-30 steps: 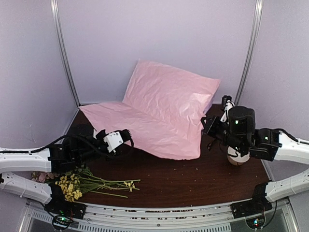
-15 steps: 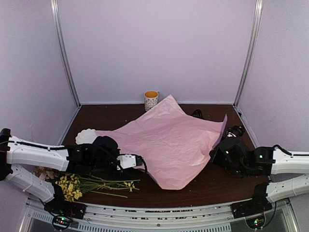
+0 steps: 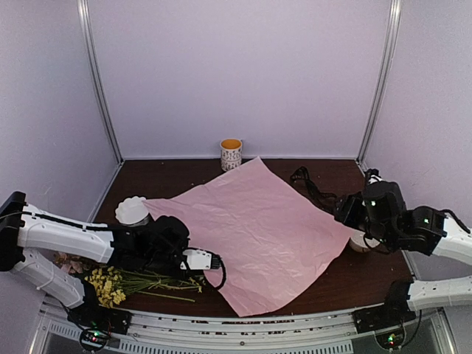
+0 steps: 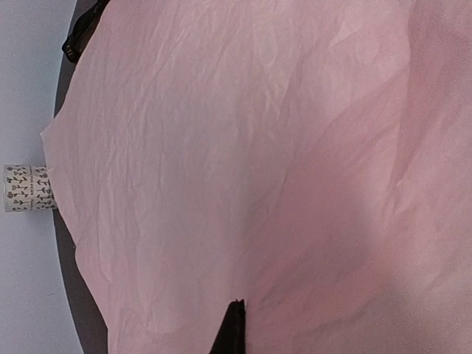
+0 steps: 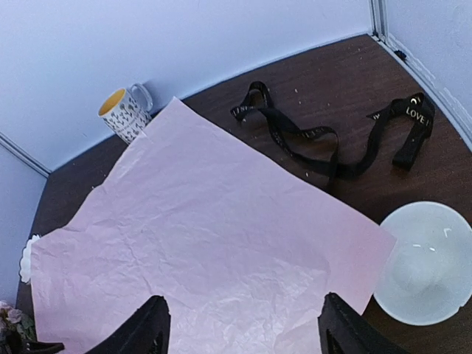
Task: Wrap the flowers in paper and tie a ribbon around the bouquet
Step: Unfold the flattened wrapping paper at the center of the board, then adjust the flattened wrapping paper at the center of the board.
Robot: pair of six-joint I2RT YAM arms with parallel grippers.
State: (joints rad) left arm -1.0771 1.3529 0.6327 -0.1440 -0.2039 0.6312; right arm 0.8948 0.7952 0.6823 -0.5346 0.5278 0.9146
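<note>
I work in a lab test booth: plain pale walls point(image 3: 243, 74), metal corner posts point(image 3: 99, 81), a rail point(image 3: 243, 322) edging my brown worktop point(image 3: 177, 181).

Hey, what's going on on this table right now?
Two robot arms have a large lilac-pink paper sheet spread flat on the dark table. The left gripper, jaws shut, sits at its near-left edge; the right gripper hovers over the right side with jaws open, holding nothing. The bunch of pink and yellow flowers and the long black ribbon lie untouched beside the sheet.
</note>
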